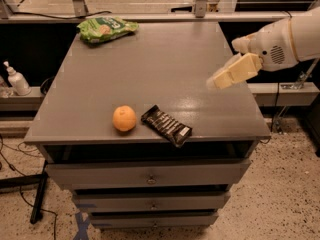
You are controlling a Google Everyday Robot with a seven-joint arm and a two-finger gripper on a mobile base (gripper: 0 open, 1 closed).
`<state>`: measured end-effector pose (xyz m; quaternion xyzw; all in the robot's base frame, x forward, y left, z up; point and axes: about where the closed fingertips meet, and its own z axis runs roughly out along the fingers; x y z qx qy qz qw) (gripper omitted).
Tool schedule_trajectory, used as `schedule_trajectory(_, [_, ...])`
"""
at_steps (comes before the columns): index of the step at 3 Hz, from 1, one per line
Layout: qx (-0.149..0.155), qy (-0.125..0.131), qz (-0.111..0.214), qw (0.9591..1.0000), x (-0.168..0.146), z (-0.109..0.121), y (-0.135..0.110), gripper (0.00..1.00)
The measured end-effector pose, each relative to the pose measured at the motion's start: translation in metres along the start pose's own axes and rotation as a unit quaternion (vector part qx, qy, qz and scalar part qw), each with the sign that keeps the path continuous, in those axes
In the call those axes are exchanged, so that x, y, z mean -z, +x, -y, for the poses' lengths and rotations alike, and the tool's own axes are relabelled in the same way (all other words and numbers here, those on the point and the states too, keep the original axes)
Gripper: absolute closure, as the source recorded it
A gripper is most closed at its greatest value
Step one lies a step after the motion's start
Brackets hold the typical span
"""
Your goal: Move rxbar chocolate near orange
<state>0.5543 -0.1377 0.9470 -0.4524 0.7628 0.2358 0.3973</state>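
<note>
The rxbar chocolate [166, 125], a flat black glossy bar, lies at an angle near the front edge of the grey table [165, 64]. The orange [124, 118] sits just left of it, a small gap between them. My gripper [220, 80], with cream-coloured fingers, hangs above the table's right side, well up and to the right of the bar, holding nothing.
A green crinkly snack bag [106, 28] lies at the table's back left corner. Drawers run below the table's front edge. A white pump bottle [16, 79] stands on a low shelf at far left. My white arm [282, 41] enters from the right.
</note>
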Motion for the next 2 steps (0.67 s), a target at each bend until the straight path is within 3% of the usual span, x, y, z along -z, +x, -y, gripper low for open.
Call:
schedule_trajectory(1, [0.05, 0.082, 0.049, 0.9941, 0.0357, 0.0498, -0.0084, 0.0])
schedule_trajectory(2, [0.06, 0.085, 0.049, 0.9934, 0.0345, 0.0502, -0.011, 0.0])
